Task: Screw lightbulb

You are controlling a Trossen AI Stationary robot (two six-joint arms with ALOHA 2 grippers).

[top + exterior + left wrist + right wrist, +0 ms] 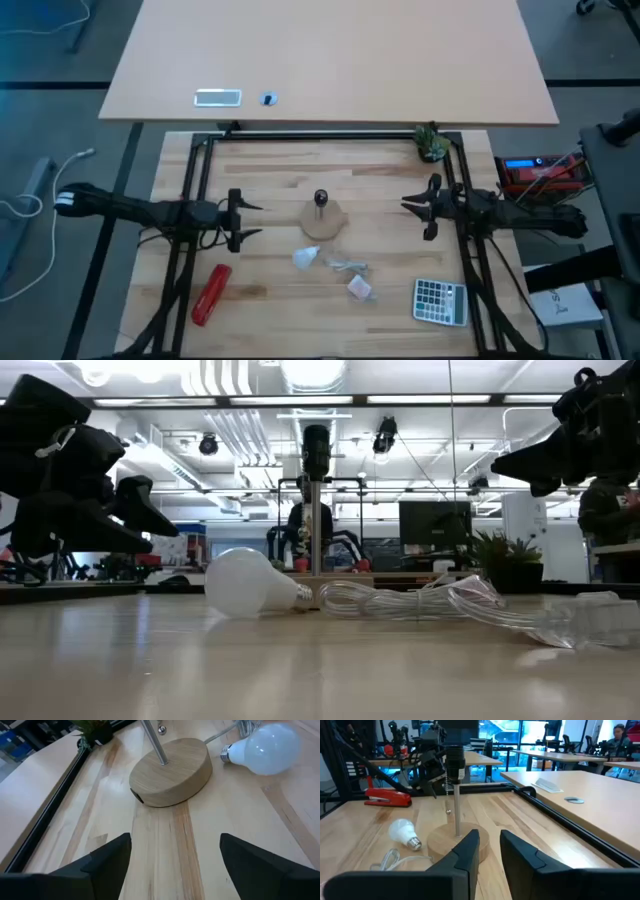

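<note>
The lightbulb (270, 752) is white and frosted and lies on its side on the wooden table, its grey screw neck (227, 754) toward the lamp's round wooden base (172, 772). A thin metal post rises from that base to a black socket (455, 757). In the high view the lightbulb (305, 258) lies just near of the base (322, 225). My left gripper (175, 845) hovers open to the left of the base. To the right of the base, my right gripper (490, 837) hovers with a narrow gap between its fingers and nothing in it.
A coiled clear cord (347, 266) and a small packet (360, 289) lie to the right of the bulb. A red stapler (211, 294) lies near left, a calculator (440, 301) near right, and a small plant (431, 144) far right. Black frame rails border the table.
</note>
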